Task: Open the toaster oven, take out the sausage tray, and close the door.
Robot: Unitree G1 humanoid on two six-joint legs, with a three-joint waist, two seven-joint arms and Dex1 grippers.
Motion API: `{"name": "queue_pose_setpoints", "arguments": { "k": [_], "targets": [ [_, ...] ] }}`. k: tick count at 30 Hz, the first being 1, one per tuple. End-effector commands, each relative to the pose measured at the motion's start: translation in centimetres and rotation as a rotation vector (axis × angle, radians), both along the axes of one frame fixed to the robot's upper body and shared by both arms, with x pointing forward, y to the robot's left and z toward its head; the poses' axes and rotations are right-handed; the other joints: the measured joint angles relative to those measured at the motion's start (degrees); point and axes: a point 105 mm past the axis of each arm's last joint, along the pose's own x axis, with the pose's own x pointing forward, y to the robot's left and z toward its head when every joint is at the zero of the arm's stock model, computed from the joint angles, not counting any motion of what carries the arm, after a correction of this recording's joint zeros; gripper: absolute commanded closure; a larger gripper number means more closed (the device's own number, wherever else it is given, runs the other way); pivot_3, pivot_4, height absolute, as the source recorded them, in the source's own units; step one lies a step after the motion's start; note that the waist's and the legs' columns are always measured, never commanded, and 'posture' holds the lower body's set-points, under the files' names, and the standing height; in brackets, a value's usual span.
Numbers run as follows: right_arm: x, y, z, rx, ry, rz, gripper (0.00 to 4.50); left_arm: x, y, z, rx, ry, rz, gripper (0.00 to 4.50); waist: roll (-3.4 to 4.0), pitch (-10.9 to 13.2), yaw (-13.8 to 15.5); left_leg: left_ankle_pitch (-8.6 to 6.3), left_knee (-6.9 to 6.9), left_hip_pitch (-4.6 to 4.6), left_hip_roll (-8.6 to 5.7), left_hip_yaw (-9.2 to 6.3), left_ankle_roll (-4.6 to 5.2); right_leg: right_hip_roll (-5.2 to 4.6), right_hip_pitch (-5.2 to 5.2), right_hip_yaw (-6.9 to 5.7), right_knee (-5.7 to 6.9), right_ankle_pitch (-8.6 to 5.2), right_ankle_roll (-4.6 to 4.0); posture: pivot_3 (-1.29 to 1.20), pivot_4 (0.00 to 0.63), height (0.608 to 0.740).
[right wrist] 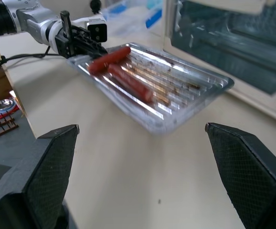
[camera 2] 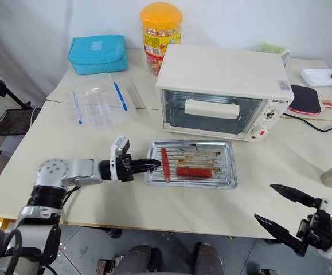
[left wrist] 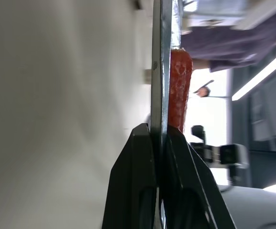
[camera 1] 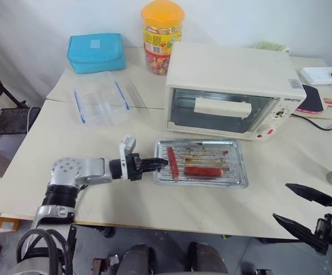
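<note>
Pinching the near-left rim of the sausage tray [camera 1: 201, 162], the left gripper [camera 1: 154, 164] is holding it with its fingers pressed together on the thin metal edge, one sausage [left wrist: 179, 86] lying just beside the grip. The tray is resting on the table [camera 1: 51, 172] directly in front of the toaster oven [camera 1: 229, 91], whose door [camera 1: 220, 110] is looking shut, so the task is looking close to done. Trouble could come from a sideways pull on that rim, tipping or sliding the tray so the sausages roll, or nudging it against the oven front. Left of the oven, a clear plastic box [camera 1: 100, 100] and a blue pouch [camera 1: 96, 52] are sitting well apart from the tray; a candy jar [camera 1: 161, 34] is standing behind the oven's left corner. Nothing is blocking the tray. Right of the oven and nearer the table edge, the right gripper [camera 1: 303, 215] is hanging with fingers spread wide, empty.
</note>
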Motion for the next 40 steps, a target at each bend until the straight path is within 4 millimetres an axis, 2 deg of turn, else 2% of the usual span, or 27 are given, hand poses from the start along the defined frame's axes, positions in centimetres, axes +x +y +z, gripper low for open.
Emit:
{"name": "queue_pose_setpoints", "arguments": {
  "k": [1, 5, 9, 13, 18, 22, 24, 26, 27, 29, 32, 34, 35, 37, 40],
  "targets": [
    [-0.6, -0.1, 0.8, -0.036, -0.054, -0.013, 0.03, 0.1, -1.1, -0.6, 0.040, -0.014, -0.030, 4.50, 0.01, -0.01, 0.05, 0.00, 0.00, 0.01, 0.00, 0.00, 0.00, -0.01, 0.01, 0.01, 0.00, 0.01, 0.01, 0.00, 0.150, 0.740],
    [-1.0, 0.0, 0.2, -0.037, -0.029, -0.012, 0.03, -0.3, -2.4, -1.0, 0.082, -0.036, -0.091, 4.50, 0.03, -0.02, 0.32, 0.08, 0.01, 0.06, -0.02, 0.04, -0.02, -0.06, 0.06, 0.12, -0.01, 0.06, 0.11, 0.00, 0.150, 0.740],
    [-0.8, 0.1, 0.0, -0.035, -0.022, -0.007, 0.03, 0.2, -2.7, -1.0, 0.116, -0.062, -0.085, 4.50, 0.06, -0.03, 1.26, -0.02, 0.00, 0.12, -0.06, 0.04, -0.25, -0.17, 0.05, 0.14, -0.01, 0.06, 0.11, 0.00, 0.150, 0.740],
    [-0.3, 0.4, 0.0, -0.033, -0.027, 0.005, 0.00, 0.4, -2.2, -0.3, 0.125, -0.090, -0.088, 3.40, 0.06, -0.03, 1.33, -0.03, 0.00, 0.08, -0.13, 0.03, -0.27, -0.27, 0.01, 0.13, 0.05, 0.07, 0.12, 0.00, 0.150, 0.740],
    [0.4, 0.7, 0.0, -0.030, -0.029, 0.029, 0.00, 0.1, -0.6, 0.5, 0.167, -0.151, -0.075, 1.82, 0.03, -0.02, 1.06, 0.07, -0.01, -0.02, -0.08, 0.02, -0.05, -0.22, -0.06, 0.06, 0.03, 0.08, 0.15, 0.00, 0.150, 0.740],
    [0.9, 0.9, -0.1, -0.020, -0.027, 0.050, 0.00, -0.3, 2.1, 1.7, 0.206, -0.284, -0.041, 0.56, 0.03, -0.02, 0.57, 0.08, -0.01, 0.00, 0.01, 0.02, -0.05, -0.12, -0.06, 0.05, 0.03, 0.08, 0.14, 0.00, 0.150, 0.740],
    [1.1, 1.1, -0.1, -0.021, -0.024, 0.065, 0.00, -1.8, 3.9, 2.1, 0.266, -0.394, -0.099, 0.01, 0.02, -0.01, -0.22, 0.08, -0.01, 0.01, 0.04, 0.04, -0.07, -0.10, -0.07, 0.06, 0.04, 0.07, 0.13, 0.00, 0.150, 0.740],
    [1.4, 1.0, -0.1, -0.022, -0.022, 0.080, 0.00, -3.0, 5.8, 2.2, 0.332, -0.616, -0.163, 0.01, 0.04, -0.01, -0.77, 0.06, -0.05, 0.02, 0.09, 0.07, -0.15, -0.03, -0.10, 0.08, 0.05, 0.03, 0.05, 0.00, 0.150, 0.740],
    [1.7, 0.9, 0.0, -0.022, -0.023, 0.088, 0.00, -3.5, 7.4, 2.2, 0.365, -0.756, -0.194, 0.01, 0.08, -0.01, -1.07, 0.04, -0.11, 0.06, 0.13, 0.11, -0.24, 0.01, -0.13, 0.11, 0.02, 0.02, 0.03, 0.00, 0.150, 0.740],
    [2.0, 0.8, 0.2, -0.023, -0.024, 0.101, 0.00, -4.3, 9.4, 2.0, 0.408, -0.919, -0.258, 0.01, 0.14, 0.01, -1.28, -0.14, -0.16, 0.05, 0.13, 0.24, -0.57, -0.02, -0.24, 0.15, 0.00, -0.02, -0.04, 0.00, 0.150, 0.740],
    [2.2, 1.5, 0.6, -0.032, -0.026, 0.165, 0.00, -2.5, 11.9, 2.8, 0.502, -1.225, -0.126, 0.01, 0.33, 0.08, -0.31, -0.15, -0.18, -0.04, 0.08, 0.31, -0.59, -0.29, -0.48, 0.15, -0.08, -0.07, -0.14, 0.00, 0.150, 0.740],
    [2.3, 1.9, 0.8, -0.032, -0.027, 0.199, 0.00, -2.4, 12.5, 2.9, 0.557, -1.410, -0.134, 0.01, 0.29, 0.08, 0.03, -0.14, -0.13, -0.21, 0.10, 0.29, -0.55, -0.55, -0.61, 0.23, -0.08, -0.06, -0.13, 0.00, 0.150, 0.740],
    [2.4, 2.1, 0.9, -0.032, -0.027, 0.212, 0.00, -2.5, 12.7, 2.8, 0.577, -1.467, -0.153, 0.01, 0.29, 0.08, 0.00, -0.15, -0.13, -0.22, 0.12, 0.27, -0.53, -0.60, -0.64, 0.24, -0.06, -0.04, -0.13, 0.00, 0.150, 0.740],
    [2.4, 2.3, 1.0, -0.029, -0.023, 0.227, 0.00, -2.8, 13.0, 2.1, 0.596, -1.472, -0.216, 0.01, 0.29, 0.07, -0.05, -0.18, -0.16, -0.25, 0.13, 0.32, -0.40, -0.60, -0.74, 0.21, -0.01, -0.04, -0.12, 0.00, 0.150, 0.740],
    [2.6, 2.4, 0.8, -0.039, -0.014, 0.243, 0.00, -3.1, 12.6, 2.7, 0.525, -1.491, -0.221, 0.01, 0.29, 0.07, -0.16, -0.12, -0.16, -0.25, 0.14, 0.53, -0.05, -0.38, -0.86, 0.07, 0.44, -0.04, -0.12, 0.00, 0.150, 0.740]
  ]
}}
